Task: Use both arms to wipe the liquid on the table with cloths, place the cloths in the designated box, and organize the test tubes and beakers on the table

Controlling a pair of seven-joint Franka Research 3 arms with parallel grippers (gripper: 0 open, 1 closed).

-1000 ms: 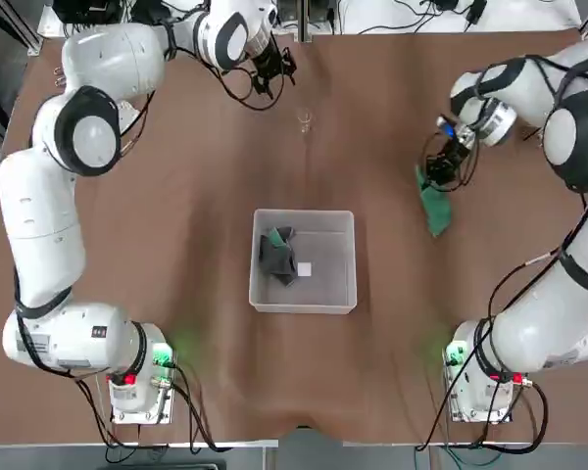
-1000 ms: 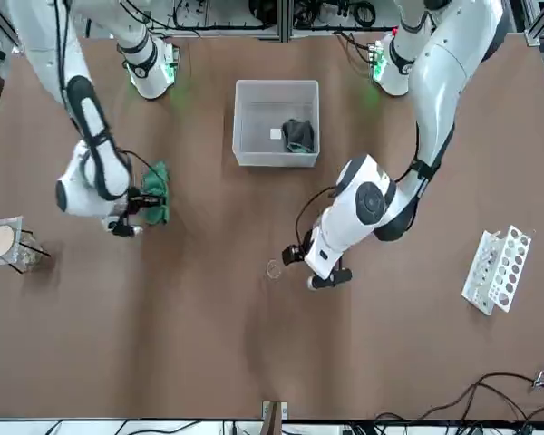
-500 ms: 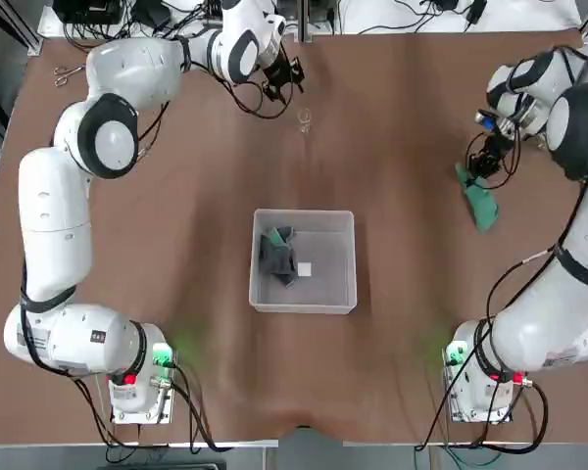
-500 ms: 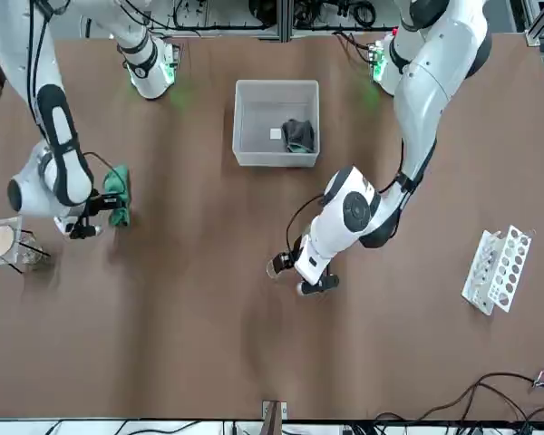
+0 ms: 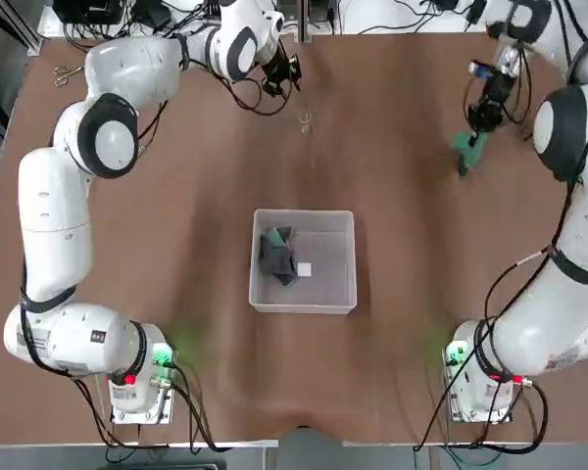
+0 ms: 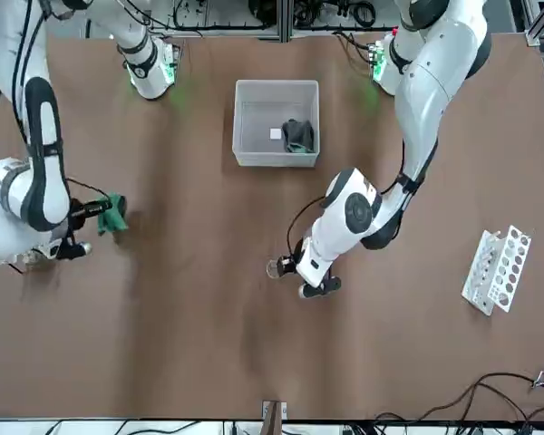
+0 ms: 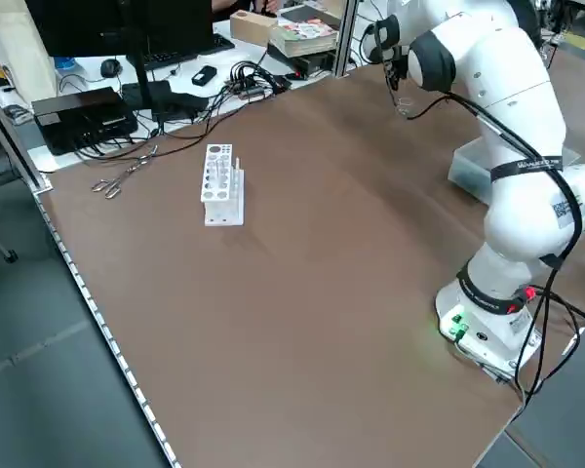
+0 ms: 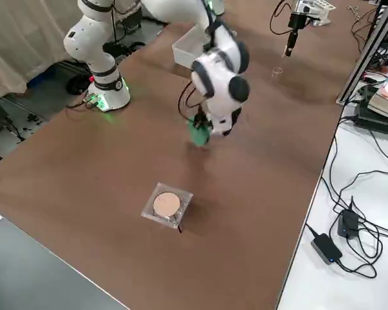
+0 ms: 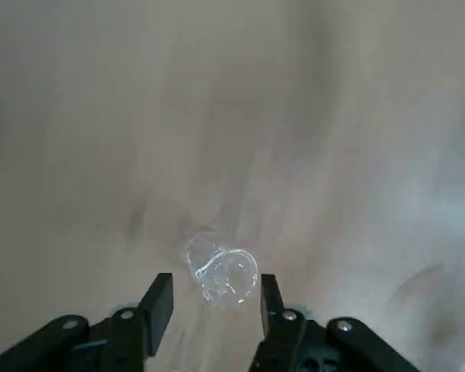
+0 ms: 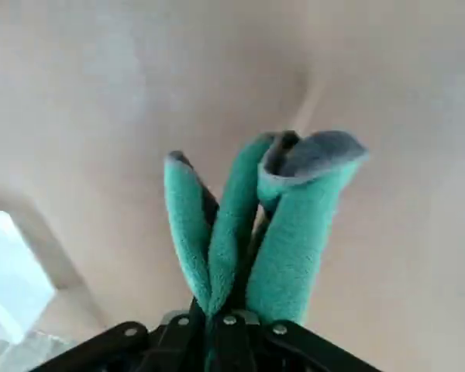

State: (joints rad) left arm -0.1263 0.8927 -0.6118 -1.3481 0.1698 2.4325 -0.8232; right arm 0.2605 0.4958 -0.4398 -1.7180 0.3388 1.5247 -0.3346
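My right gripper (image 5: pixel 484 106) is shut on the green cloth (image 5: pixel 465 150), which hangs from it folded over the table's far right part (image 10: pixel 244 225). In the front view the cloth (image 6: pixel 111 213) trails beside that gripper. The dark grey cloth (image 5: pixel 277 255) lies inside the translucent box (image 5: pixel 304 212) at the table's middle. My left gripper (image 5: pixel 280 74) hovers at the far centre, open. A small clear glass tube (image 9: pixel 221 271) shows between its two fingertips in the left wrist view. The same tube (image 5: pixel 304 119) stands on the brown table (image 5: pixel 176 196). A beaker (image 8: pixel 167 205) with a beige top sits near the table's right edge.
A white perforated rack (image 6: pixel 497 269) stands far left on the table, also seen in the left side view (image 7: pixel 219 183). Scissors (image 5: pixel 67 71) lie at the far left corner. Cables and equipment crowd the bench behind the far edge.
My right arm has lifted the green cloth at the far right of the table. The left gripper's fingers have narrowed above the glass tube.
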